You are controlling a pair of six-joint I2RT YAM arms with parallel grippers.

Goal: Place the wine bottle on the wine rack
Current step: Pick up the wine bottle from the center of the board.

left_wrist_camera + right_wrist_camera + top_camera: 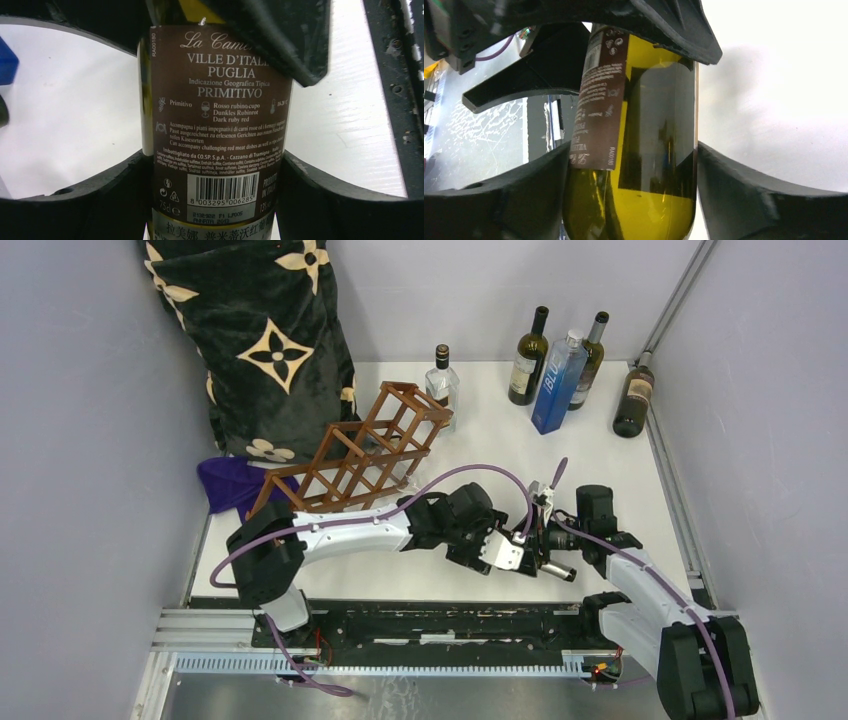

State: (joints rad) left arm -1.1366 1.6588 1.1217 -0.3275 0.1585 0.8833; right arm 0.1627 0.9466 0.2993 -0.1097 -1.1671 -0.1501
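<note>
Left gripper (215,156): tight around wine bottle (215,100); right gripper: opening.

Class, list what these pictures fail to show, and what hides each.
Left wrist view: the brand name on the wine bottle, partly covered by a finger of the right pincer.
Top view: the bottle's body, mostly hidden beneath the left pincer and the right pincer.
Both wrist views: the bottle's ends, lost past frame edges or behind fingers.
</note>
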